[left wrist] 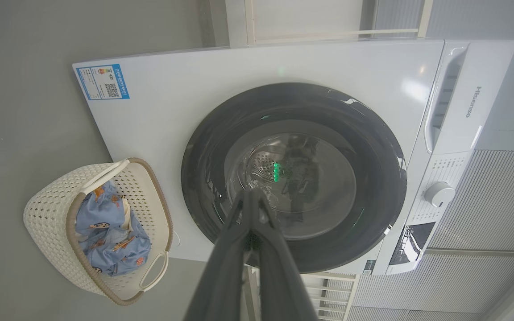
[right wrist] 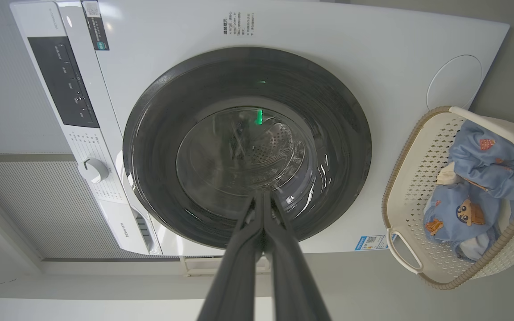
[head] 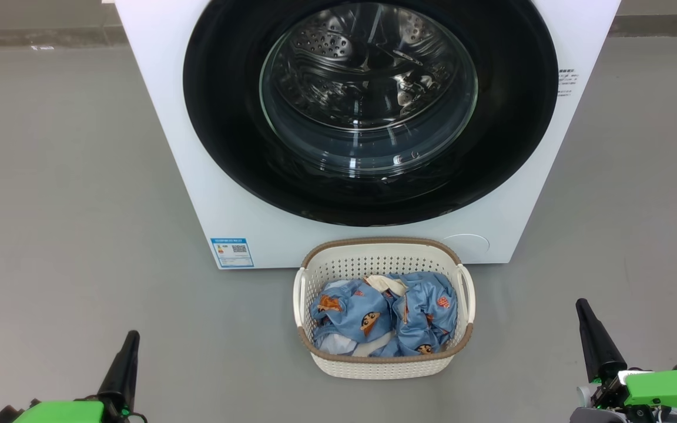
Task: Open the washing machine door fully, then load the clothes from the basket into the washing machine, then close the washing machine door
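Starting w/ the washing machine door [head: 371,100]: it sits shut, flush on the front of the washing machine [head: 162,117], upper centre of the head view. The steel drum [head: 338,41] shows thru the glass, and nothing looks loaded in it as far as I can tell. So by my read step 1 (open fully) isn't done yet, and all 3 steps are left: open, load, shut.

The basket [head: 382,364] stands on the floor [head: 50,176] at lower centre, just below the door and near the machine's base. Whether it touches the machine I can't tell. The clothes [head: 374,320] lie crumpled inside it, blue w/ orange-brown cartoon faces plus some white bits, none hanging over the rim.

The left claw [head: 133,336] is at the lower left of the head view, fingers pressed together, pinching nothing, well apart from the basket. The right claw [head: 582,308] is at the lower right, same state: tips together, empty. In both wrist views the finger pairs meet at the tips and point toward the door, w/ a clear gap to it.

Counts:
- 1 machine, 1 door
- 1 basket w/ 2 side handles [head: 467,288]
- 1 blue label sticker [head: 232,252] at the front's lower left
- 1 knob [left wrist: 438,194] on the panel
- 2 claws
- Clothes: 1 heap, approx 2 lumps; no. of garments can't be told.
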{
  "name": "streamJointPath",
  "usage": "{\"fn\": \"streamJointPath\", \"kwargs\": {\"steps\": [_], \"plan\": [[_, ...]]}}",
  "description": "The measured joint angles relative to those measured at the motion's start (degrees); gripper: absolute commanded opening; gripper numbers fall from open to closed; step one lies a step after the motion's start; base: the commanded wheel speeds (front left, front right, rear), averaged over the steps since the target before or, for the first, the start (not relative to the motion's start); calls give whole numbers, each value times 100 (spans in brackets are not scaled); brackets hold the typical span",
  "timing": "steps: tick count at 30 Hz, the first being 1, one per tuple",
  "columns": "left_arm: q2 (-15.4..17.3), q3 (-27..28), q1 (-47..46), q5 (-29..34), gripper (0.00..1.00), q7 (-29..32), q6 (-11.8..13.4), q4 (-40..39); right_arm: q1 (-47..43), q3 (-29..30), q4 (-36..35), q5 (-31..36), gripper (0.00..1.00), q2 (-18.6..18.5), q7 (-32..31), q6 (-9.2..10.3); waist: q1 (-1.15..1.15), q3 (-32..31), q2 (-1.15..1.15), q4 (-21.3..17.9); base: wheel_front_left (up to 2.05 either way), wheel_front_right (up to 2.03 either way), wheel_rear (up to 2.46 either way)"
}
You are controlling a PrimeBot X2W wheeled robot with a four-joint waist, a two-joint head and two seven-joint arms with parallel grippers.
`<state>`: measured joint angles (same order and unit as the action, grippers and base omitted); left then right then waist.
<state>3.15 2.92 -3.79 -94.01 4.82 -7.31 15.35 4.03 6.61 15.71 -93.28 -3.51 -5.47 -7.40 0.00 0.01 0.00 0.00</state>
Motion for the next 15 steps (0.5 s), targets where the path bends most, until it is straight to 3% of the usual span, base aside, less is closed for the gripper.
{"fn": "streamJointPath", "kwargs": {"steps": [15], "plan": [[-2, 11, -1, 1, 0, 30, 0, 0, 0, 10, 1, 1, 0, 14, 0, 0, 0, 0, 0, 0, 0, 0, 0]]}}
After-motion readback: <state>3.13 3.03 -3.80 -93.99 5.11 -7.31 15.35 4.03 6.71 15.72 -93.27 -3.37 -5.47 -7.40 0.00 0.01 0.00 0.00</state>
